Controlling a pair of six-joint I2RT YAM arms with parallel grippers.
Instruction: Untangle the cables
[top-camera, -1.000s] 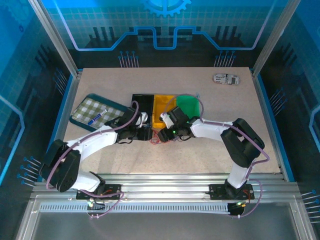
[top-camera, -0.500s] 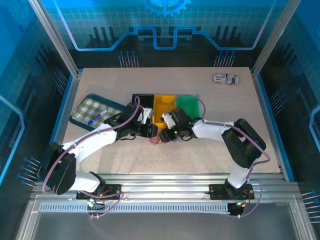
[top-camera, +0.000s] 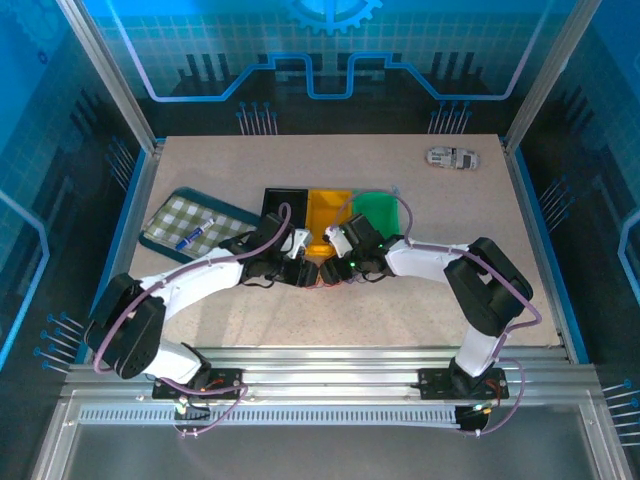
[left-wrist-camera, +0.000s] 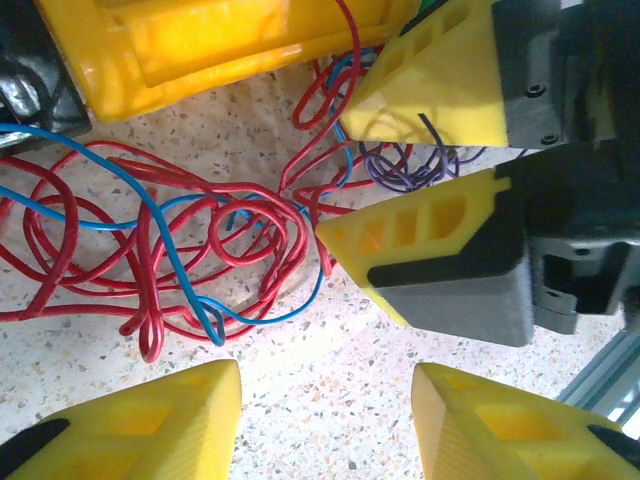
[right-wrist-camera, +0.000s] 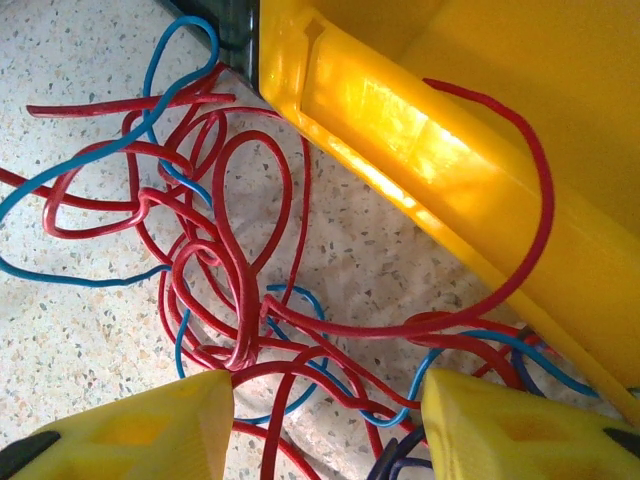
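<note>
Tangle of thin red, blue and dark purple wires (left-wrist-camera: 200, 240) lies on the table (left-wrist-camera: 330, 330) against the yellow plastic bin (left-wrist-camera: 180, 45). Right gripper (right-wrist-camera: 328, 400), jaws spread, straddles strands nearest the bin; left gripper (left-wrist-camera: 325, 390), spread and empty, sits across the heap from the bin.

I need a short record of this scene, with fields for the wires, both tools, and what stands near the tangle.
wires: red wire, blue wire and dark wire, tangled on the table
nearby: yellow bin, right beside the tangle; one red loop arches up in front of it
left tool: open, empty
right tool: open over the strands, none clamped
task: not yet untangled
</note>
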